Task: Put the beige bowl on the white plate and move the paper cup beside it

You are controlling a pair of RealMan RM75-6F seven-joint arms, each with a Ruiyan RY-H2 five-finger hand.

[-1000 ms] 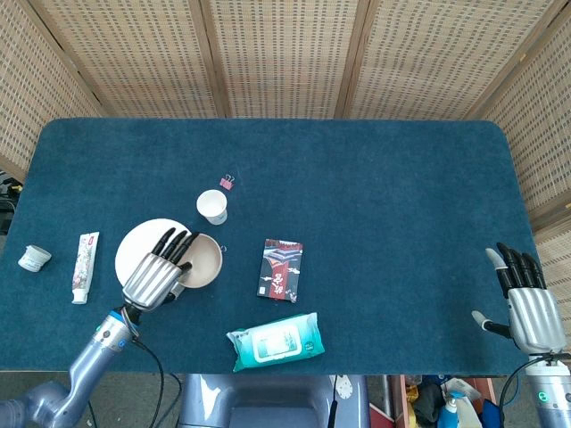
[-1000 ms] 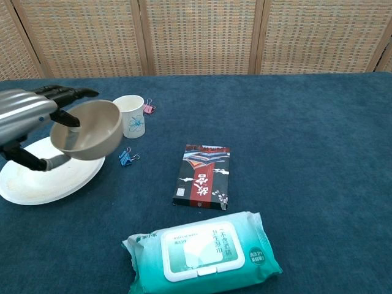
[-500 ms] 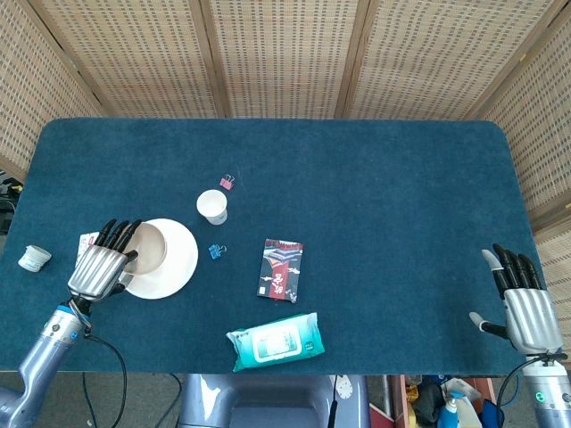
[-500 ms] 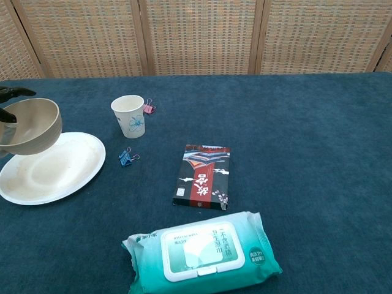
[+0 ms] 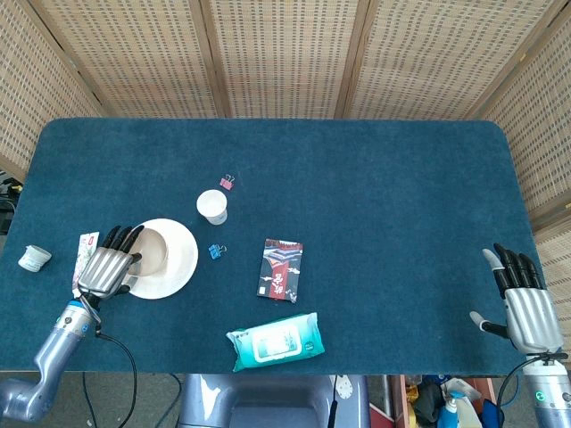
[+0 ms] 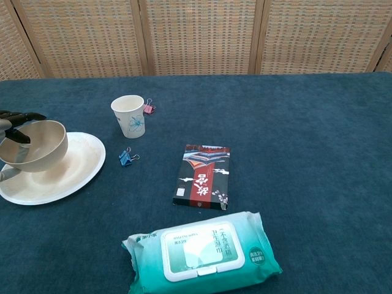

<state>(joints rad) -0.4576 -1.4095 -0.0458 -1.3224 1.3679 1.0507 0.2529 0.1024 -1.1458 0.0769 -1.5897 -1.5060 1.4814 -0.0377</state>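
Blue felt-covered table [image 5: 357, 178]: seen carrying all items listed below.

Round white plate [image 5: 178, 267]: laid flat near the table's left front part; its near rim [image 6: 43, 193] is seen in the chest view.

Teal soft pack of wet wipes [image 6: 205, 252]: laid flat at the front, just in front of the box.

Beige round bowl [image 6: 33, 146]: held tilted over the left part of the plate by the left hand [image 5: 104, 267], whose black fingers [image 6: 21, 116] are closed over its far rim; whether its base touches the plate cannot be told.

Right hand [image 5: 526, 308]: kept at the table's right front corner, fingers [image 5: 516, 265] spread and holding nothing.

Dark rectangular box with red pattern [image 6: 203, 176]: laid flat near the centre.

White toothpaste tube [image 5: 84, 254]: laid left of the plate, partly hidden by the left hand.

White paper cup with blue print [image 6: 129, 116]: stood upright just behind the plate, apart from it.

Small white jar [image 5: 34, 259]: placed at the far left.

Blue binder clip [image 6: 126, 157]: laid just right of the plate.

Pink binder clip [image 6: 147, 109]: laid just behind the cup.
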